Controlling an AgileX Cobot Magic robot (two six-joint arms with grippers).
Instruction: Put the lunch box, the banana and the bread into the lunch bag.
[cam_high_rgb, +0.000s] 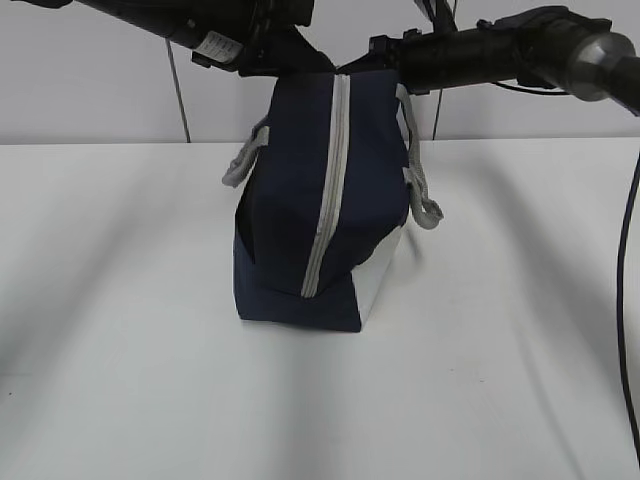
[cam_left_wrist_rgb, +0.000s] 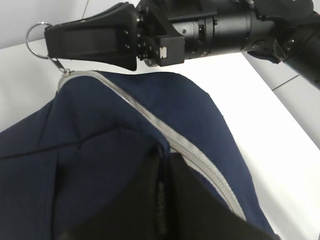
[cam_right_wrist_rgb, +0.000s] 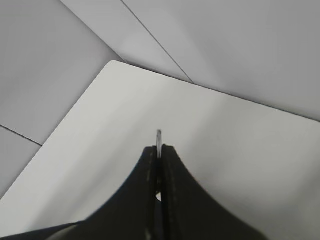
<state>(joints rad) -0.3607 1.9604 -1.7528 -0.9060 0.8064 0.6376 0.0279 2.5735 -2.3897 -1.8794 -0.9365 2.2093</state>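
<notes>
The navy lunch bag (cam_high_rgb: 300, 200) stands in the middle of the white table (cam_high_rgb: 120, 350), with its grey zipper (cam_high_rgb: 325, 200) shut along the side that shows. My left gripper (cam_left_wrist_rgb: 165, 162) is shut on a fold of navy fabric on the bag (cam_left_wrist_rgb: 100, 150), beside the zipper (cam_left_wrist_rgb: 150, 120). My right gripper (cam_right_wrist_rgb: 159, 150) is shut on the zipper's ring pull (cam_right_wrist_rgb: 159, 134). The left wrist view shows it (cam_left_wrist_rgb: 87, 42) holding the ring pull (cam_left_wrist_rgb: 36, 40) at the bag's far end. The lunch box, banana and bread are out of view.
Grey handles hang at the bag's left (cam_high_rgb: 243, 160) and right (cam_high_rgb: 422, 190). Both black arms (cam_high_rgb: 500, 50) reach in over the bag from the top. A tiled wall (cam_high_rgb: 90, 90) stands behind the table.
</notes>
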